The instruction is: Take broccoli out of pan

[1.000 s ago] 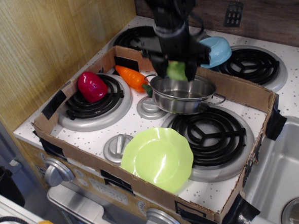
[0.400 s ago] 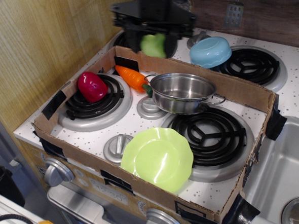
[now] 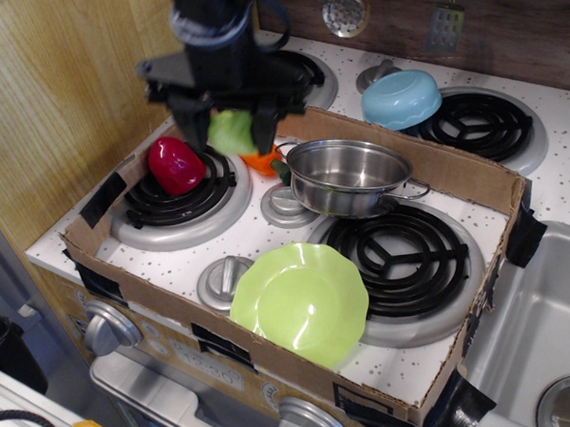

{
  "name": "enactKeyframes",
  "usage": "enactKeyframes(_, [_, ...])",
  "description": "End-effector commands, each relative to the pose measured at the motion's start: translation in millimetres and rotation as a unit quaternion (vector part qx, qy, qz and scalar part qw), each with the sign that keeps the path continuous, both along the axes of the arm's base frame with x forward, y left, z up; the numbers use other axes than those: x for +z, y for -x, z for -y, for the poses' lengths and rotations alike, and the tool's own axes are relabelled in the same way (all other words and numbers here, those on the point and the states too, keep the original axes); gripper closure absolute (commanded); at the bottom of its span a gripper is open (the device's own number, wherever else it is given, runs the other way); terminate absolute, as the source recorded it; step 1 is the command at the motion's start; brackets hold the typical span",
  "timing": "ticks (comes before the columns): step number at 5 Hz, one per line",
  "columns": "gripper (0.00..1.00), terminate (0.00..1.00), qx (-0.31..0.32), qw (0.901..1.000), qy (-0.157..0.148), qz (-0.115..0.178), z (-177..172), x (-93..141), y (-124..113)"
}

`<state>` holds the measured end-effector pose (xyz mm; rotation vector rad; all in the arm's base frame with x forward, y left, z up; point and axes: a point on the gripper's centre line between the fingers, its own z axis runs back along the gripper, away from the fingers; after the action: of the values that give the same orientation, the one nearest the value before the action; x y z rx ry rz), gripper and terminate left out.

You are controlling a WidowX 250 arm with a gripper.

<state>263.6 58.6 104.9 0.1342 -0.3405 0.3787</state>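
My gripper (image 3: 230,132) is shut on the light green broccoli (image 3: 231,134) and holds it in the air between the left burner and the pan. The shiny steel pan (image 3: 349,177) stands empty near the middle of the stove, inside the cardboard box. The broccoli hangs between the black fingers (image 3: 263,128), clear of the pan's rim. An orange carrot (image 3: 260,161) lies partly hidden just under and behind the broccoli.
A red pepper (image 3: 175,165) lies on the left burner (image 3: 173,201). A lime-green plate (image 3: 300,303) sits at the front. A light blue bowl (image 3: 400,98) is at the back, outside the cardboard wall (image 3: 447,170). A wooden panel rises on the left; a sink is at right.
My gripper lifted the broccoli up out of the pan, then carried it left and down to between the left burner and the pan. The pan stayed put.
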Motion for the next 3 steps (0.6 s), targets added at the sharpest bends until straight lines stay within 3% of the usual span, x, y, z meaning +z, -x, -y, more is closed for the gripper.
enactKeyframes(1, [1.0, 0.0, 0.024, 0.999, 0.032, 0.018, -19, -33, 17])
enactKeyframes(3, [1.0, 0.0, 0.06, 0.9967, 0.028, 0.048, -50, -61, 35])
